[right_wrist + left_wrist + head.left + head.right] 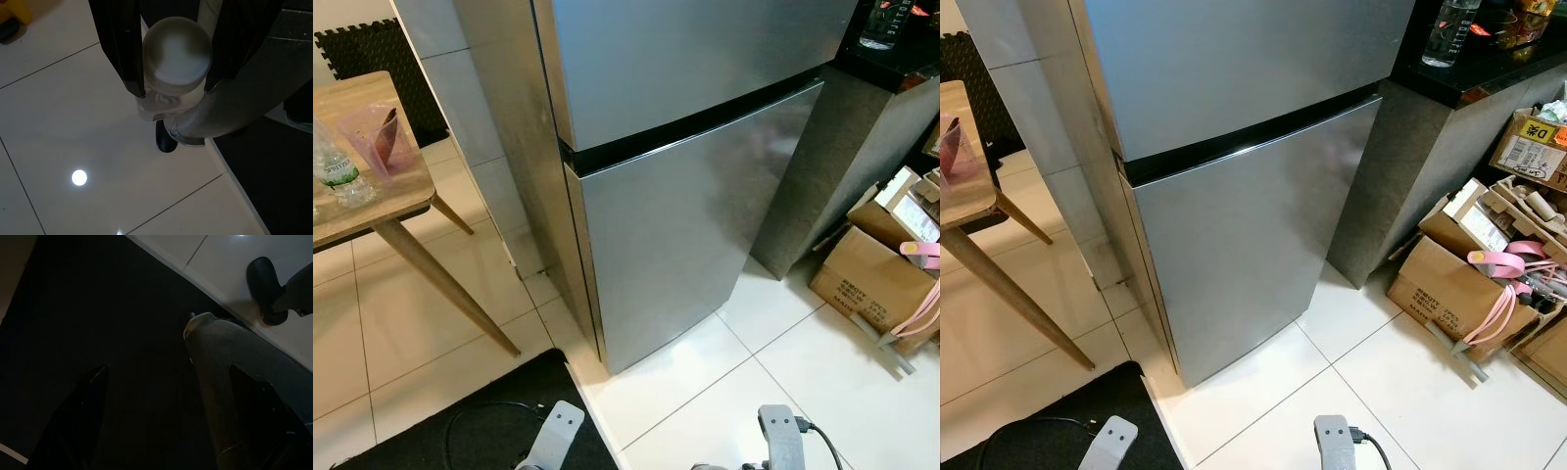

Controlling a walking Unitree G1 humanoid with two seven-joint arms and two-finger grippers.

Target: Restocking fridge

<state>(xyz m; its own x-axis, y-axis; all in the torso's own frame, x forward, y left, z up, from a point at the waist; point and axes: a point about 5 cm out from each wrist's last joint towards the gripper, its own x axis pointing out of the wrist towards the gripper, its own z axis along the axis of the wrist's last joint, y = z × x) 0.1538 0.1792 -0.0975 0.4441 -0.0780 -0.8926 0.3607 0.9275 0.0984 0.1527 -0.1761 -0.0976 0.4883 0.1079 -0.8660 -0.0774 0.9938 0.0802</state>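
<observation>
— Beside the fridge [675,225], what is waiting to go in?

— Both fridge doors look closed, and the robot stands squarely before the lower one. To the left of the fridge a wooden table [362,211] carries a water bottle [337,171]. To the right of the fridge sit cardboard boxes [1459,284] on the tiled floor.

— And the arms?

— The right gripper [171,85] hangs low, pointing at the floor tiles, its two black fingers clamped on a clear bottle with a pale cap [176,51]. The bottle's long axis runs along the fingers, cap toward the wrist camera.

— The left one?

— The left gripper [166,396] hangs over the dark mat in front of the fridge, fingers spread apart with nothing between them.

— So what does the next move hinge on?

— I judge the fridge lies ahead and above both hanging arms. With the right one loaded, the free left arm seems the one to pull a door open.
</observation>
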